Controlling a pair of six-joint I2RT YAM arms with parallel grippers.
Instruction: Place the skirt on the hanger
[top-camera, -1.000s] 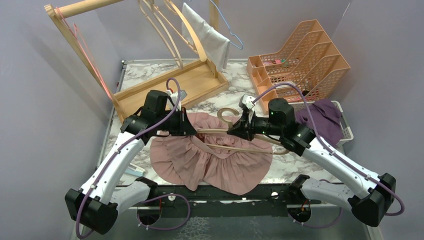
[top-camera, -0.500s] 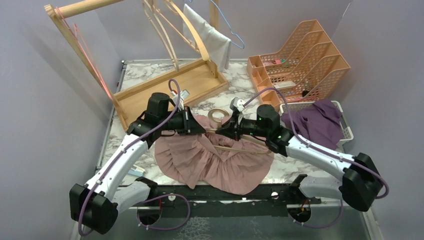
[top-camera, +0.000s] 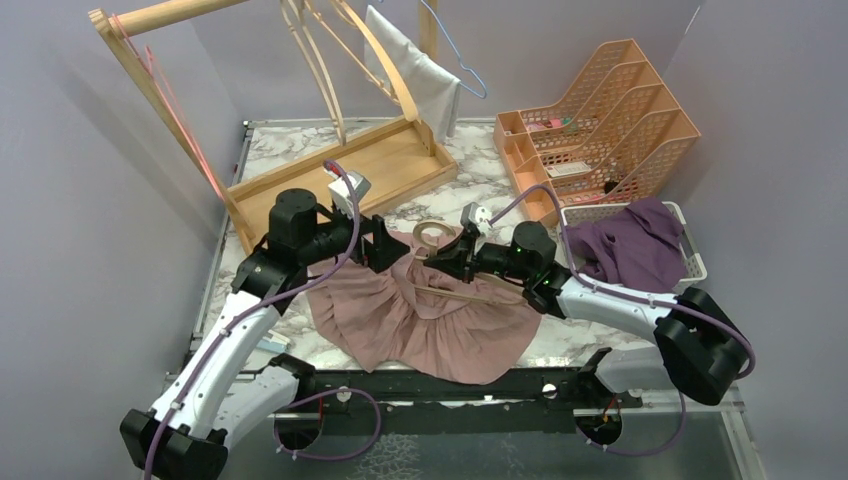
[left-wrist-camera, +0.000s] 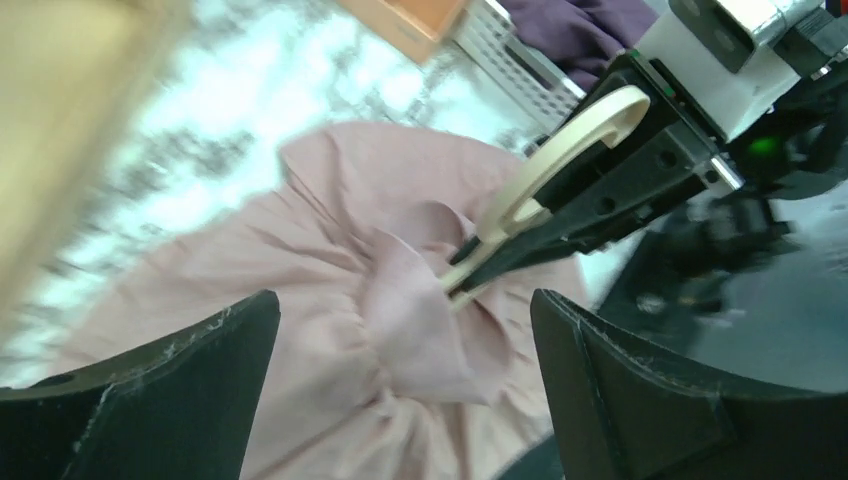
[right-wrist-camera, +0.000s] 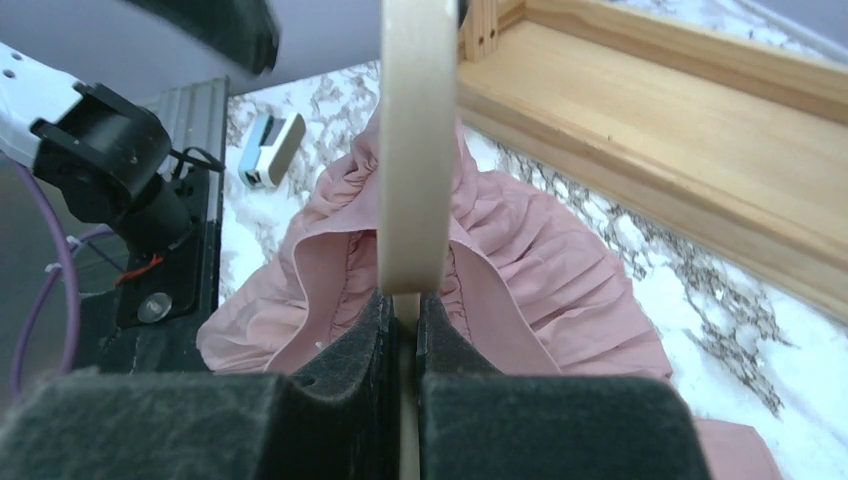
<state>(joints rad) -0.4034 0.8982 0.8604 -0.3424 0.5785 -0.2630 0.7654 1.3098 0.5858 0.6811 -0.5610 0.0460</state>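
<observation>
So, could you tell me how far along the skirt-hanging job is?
Done: the right fingers are shut on the hanger, whose end seems tucked into the waist of the skirt. In hand: the left fingers stand open above the fabric, holding nothing. Left: the skirt lies mostly on the table, not yet hung across the hanger.

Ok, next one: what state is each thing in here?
left claw: open, holding nothing, beside the skirt.
right claw: shut on the hanger.
hanger: gripped near its hook, one arm tucked into the skirt's waist.
skirt: bunched at the waist, the rest spread on the table.
purple garment: heaped in the white basket.
</observation>
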